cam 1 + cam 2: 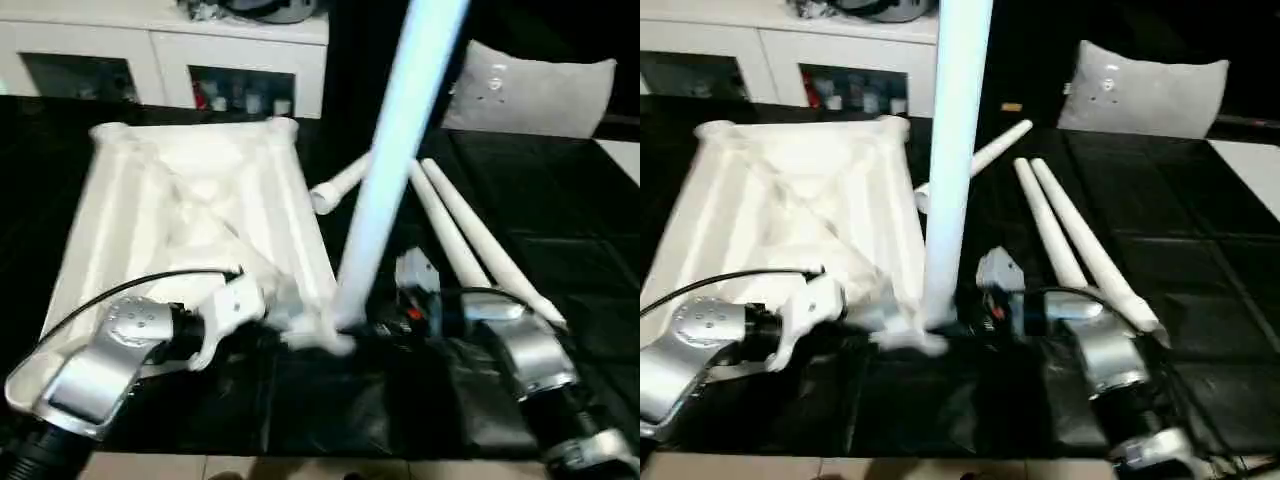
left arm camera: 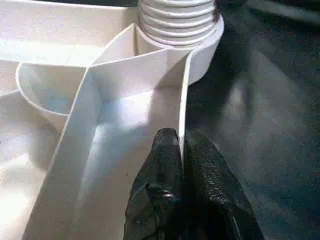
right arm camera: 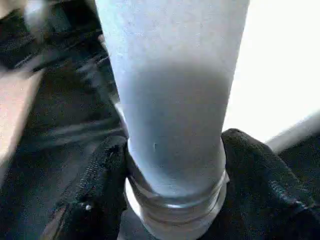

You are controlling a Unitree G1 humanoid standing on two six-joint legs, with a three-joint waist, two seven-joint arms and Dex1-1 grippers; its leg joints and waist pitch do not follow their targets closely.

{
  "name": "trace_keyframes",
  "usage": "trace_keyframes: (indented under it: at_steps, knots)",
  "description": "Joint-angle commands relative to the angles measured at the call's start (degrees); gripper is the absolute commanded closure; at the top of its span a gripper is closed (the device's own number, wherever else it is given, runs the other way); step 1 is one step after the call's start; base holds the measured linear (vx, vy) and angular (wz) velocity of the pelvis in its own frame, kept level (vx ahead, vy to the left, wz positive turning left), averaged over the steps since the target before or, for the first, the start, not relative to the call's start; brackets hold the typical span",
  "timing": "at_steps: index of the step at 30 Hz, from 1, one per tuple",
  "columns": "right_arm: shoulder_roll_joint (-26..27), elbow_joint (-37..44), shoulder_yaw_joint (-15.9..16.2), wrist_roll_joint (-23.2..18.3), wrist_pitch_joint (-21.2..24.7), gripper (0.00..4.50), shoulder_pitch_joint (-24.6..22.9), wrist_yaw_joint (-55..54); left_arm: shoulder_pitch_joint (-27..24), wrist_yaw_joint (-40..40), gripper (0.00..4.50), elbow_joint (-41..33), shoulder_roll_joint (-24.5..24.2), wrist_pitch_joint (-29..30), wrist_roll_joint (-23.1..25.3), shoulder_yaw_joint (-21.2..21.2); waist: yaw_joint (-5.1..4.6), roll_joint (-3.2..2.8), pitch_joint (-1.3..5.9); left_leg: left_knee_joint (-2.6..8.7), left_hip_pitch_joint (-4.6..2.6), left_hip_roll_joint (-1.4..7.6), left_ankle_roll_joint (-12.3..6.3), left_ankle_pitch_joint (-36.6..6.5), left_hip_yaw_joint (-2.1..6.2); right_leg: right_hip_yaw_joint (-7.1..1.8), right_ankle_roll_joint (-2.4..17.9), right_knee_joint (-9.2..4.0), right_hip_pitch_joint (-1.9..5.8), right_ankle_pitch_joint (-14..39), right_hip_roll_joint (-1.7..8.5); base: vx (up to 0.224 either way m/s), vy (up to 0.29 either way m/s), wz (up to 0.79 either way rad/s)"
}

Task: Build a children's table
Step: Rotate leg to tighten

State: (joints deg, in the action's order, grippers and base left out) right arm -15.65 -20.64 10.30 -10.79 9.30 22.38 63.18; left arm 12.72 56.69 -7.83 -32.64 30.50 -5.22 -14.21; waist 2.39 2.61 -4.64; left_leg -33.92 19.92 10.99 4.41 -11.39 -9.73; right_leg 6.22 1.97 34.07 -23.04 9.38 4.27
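Observation:
The children's table top (image 1: 190, 200) lies upside down on the black surface, ribs facing up. One white leg (image 1: 395, 140) stands upright in its near right corner socket (image 2: 200, 50), and its threaded end (image 2: 177, 20) sits in that socket. My left gripper (image 2: 181, 150) is shut on the top's thin rim wall close to that corner. My right gripper (image 3: 175, 165) has a black finger on each side of the leg's base and is shut on it. Two loose legs (image 1: 480, 240) lie side by side to the right. A third (image 1: 340, 185) lies partly behind the upright leg.
A white cabinet (image 1: 160, 50) with dark glass-paned doors stands at the back left. A grey cushion (image 1: 530, 95) rests at the back right. The black surface's front edge (image 1: 300, 455) runs just below my forearms, with pale floor beyond it.

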Motion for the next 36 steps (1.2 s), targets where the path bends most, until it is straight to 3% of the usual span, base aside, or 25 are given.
trace_keyframes:
  at_steps: [1, 3, 4, 5, 6, 8, 11, 12, 18, 25, 28, 33, 36]
  knots:
    - [3.93, 0.03, 3.96, -0.20, 3.57, 1.88, -1.38, -2.75, 0.55, -5.90, 4.50, -4.70, 4.52, 2.20, -2.16, 0.51, 0.00, -0.49, 2.66, 4.66, 0.15, 2.41, -0.49, -15.79, 1.26, -3.41, 6.65, -5.44, 2.71, 30.49, 4.57, 0.000, 0.000, 0.00]
    - [7.62, -0.49, 3.62, 0.60, 4.98, 1.88, -1.61, -8.16, 0.09, -10.91, 4.50, -7.02, 8.39, 5.60, -0.89, 0.75, -0.66, -0.50, 2.72, 4.55, 0.38, 2.36, -0.63, -15.99, 1.34, -3.40, 5.93, -5.54, 2.74, 31.07, 4.58, 0.000, 0.000, 0.00]
    - [9.63, -1.13, 3.08, 0.70, 5.62, 1.88, -1.34, -10.94, -0.04, -13.04, 4.50, -8.00, 10.43, 7.10, -0.38, 0.64, -1.05, -0.44, 2.51, 4.51, 0.33, 2.26, -0.75, -16.32, 1.29, -3.31, 5.45, -5.93, 2.40, 32.21, 4.45, 0.000, 0.000, 0.00]
    - [14.02, -2.63, 1.34, 0.00, 7.74, 1.88, -0.25, -16.69, 0.15, -17.55, 4.50, -9.28, 14.78, 9.63, 1.41, 0.08, -1.62, -0.34, 2.56, 4.31, 0.17, 2.03, -0.70, -16.78, 1.35, -3.18, 4.73, -6.27, 2.22, 34.37, 4.55, 0.000, 0.000, 0.00]
    - [14.02, -2.63, 1.34, 0.00, 7.74, 1.88, -0.25, -16.69, 0.15, -17.55, 4.50, -9.28, 14.78, 9.63, 1.41, 0.08, -1.94, -0.28, 2.52, 4.37, 0.34, 2.03, -0.67, -16.83, 1.44, -3.08, 4.37, -6.35, 2.27, 34.84, 4.48, 0.000, 0.000, 0.00]
    - [18.18, -3.48, 0.11, 0.52, 9.27, 1.88, 0.89, -22.73, 1.37, -23.95, 4.50, -9.39, 20.26, 11.82, 3.81, -0.16, -2.23, -0.12, 2.77, 4.19, 0.12, 2.03, -1.15, -16.62, 1.43, -3.01, 4.02, -6.48, 2.04, 34.16, 4.41, 0.000, 0.000, 0.00]
    - [20.34, -5.15, 0.16, 1.87, 7.75, 1.88, 1.53, -26.42, 2.71, -28.43, 4.50, -8.32, 23.61, 12.13, 5.65, -1.00, -2.25, -0.16, 2.85, 4.27, 0.26, 2.03, -1.64, -15.95, 1.40, -2.99, 4.09, -6.38, 2.04, 32.47, 4.37, 0.000, 0.000, 0.00]
    - [20.49, -5.66, 0.26, 2.23, 6.61, 1.54, 1.42, -26.79, 3.09, -28.96, 4.50, -8.08, 23.72, 12.23, 6.14, -1.67, -2.08, -0.22, 3.00, 4.21, 0.26, 2.06, -1.88, -15.34, 1.31, -3.11, 4.13, -6.23, 2.04, 30.96, 4.40, 0.000, 0.000, 0.00]
    - [20.74, -5.99, -2.29, 3.00, 5.58, 0.88, 0.79, -29.17, 3.50, -27.78, 4.50, -7.98, 22.15, 13.49, 7.34, -2.34, -1.45, -0.34, 3.44, 4.33, 0.65, 2.22, -2.96, -10.57, 0.92, -3.55, 7.19, -4.92, 2.62, 20.35, 4.18, 0.000, 0.000, 0.00]
    - [15.30, -2.89, -3.29, 1.65, 1.99, 0.31, -0.77, -24.42, 3.24, -24.74, 4.50, -6.98, 17.90, 11.85, 6.70, -2.12, -1.16, -0.65, 3.35, 4.43, 0.41, 2.29, -2.53, -12.70, 1.00, -3.52, 6.80, -5.25, 2.64, 22.74, 4.30, 0.000, 0.000, 0.00]
    - [11.26, -0.99, -4.56, 0.67, -0.95, 0.06, -1.49, -19.72, 2.77, -20.50, 4.50, -6.31, 14.67, 9.03, 5.77, -2.52, -0.51, -0.67, 3.34, 4.48, 0.50, 2.39, -3.26, -11.12, 0.90, -3.61, 7.52, -5.04, 2.73, 20.04, 4.25, 0.000, 0.000, 0.00]
    - [6.68, 0.49, -5.09, -0.20, -2.85, 0.06, -1.72, -13.65, 1.96, -15.41, 4.50, -6.31, 11.23, 7.73, 4.66, -2.94, -0.06, -0.72, 3.29, 4.41, 0.30, 2.48, -3.49, -10.91, 0.81, -3.62, 8.58, -4.82, 2.80, 18.93, 4.19, 0.000, 0.000, 0.00]
    - [0.36, 1.66, -4.30, -0.89, -4.22, 0.06, -1.31, -5.14, 0.97, -9.18, 4.50, -6.45, 6.10, 5.17, 2.73, -3.52, 0.38, -0.86, 3.24, 4.32, 0.14, 2.53, -4.24, -10.86, 0.69, -3.72, 9.49, -4.61, 2.76, 17.71, 4.17, 0.000, 0.000, 0.00]
